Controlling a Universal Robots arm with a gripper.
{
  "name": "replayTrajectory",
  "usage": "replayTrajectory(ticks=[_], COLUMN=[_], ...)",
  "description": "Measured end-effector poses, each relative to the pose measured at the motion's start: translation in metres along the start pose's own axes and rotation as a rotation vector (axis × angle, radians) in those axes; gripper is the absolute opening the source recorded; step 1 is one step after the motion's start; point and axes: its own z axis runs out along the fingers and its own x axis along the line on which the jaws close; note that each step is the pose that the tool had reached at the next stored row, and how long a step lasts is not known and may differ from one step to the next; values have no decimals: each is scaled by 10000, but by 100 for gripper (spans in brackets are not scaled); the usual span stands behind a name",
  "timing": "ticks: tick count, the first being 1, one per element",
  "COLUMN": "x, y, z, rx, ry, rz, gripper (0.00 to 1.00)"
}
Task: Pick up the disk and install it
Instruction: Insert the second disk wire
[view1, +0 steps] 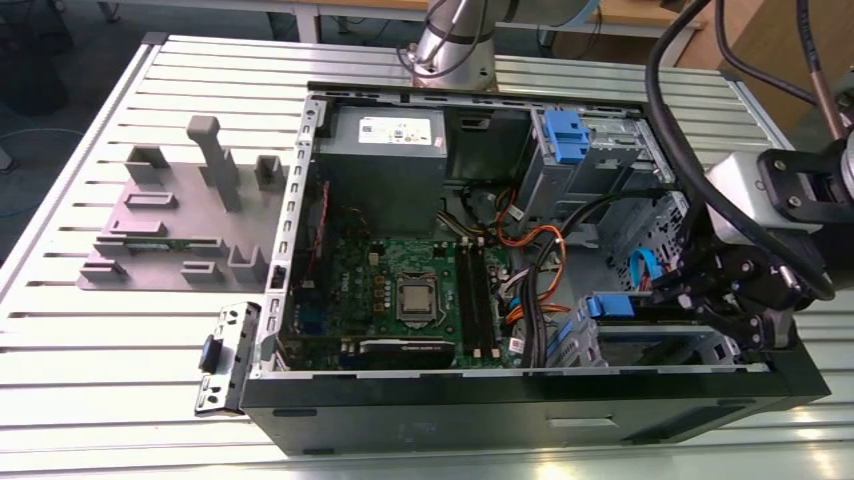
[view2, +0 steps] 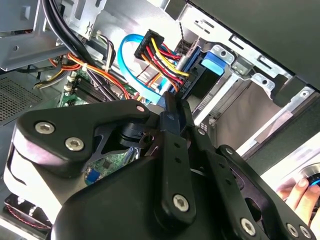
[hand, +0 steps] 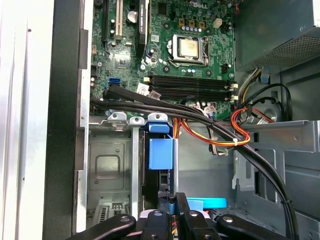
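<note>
We find the black gripper (hand: 171, 205), fingers nearly together and seemingly pinching the silver-grey, blue-caddied hard disk (hand: 161, 155), which stands edge-on straight ahead, its long axis running into the corner drive bay (hand: 107, 170) of the open black computer case (view1: 534, 410).

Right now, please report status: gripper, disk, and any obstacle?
Gripper low at the drive bay inside the case, finger state unclear. Disk edge-on in the bay slot. Cable bundle crosses close above.
</note>
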Motion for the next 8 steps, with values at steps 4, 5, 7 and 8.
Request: replayTrajectory(ticks=[4, 5, 7, 8], x=[4, 5, 7, 8], y=[-2, -2, -3, -4], z=[20, 23, 31, 35], rx=[0, 0, 0, 0], ry=[-11, -12, -16, -17], rz=[-1, -1, -2, -2], gripper=[18, 18, 18, 18])
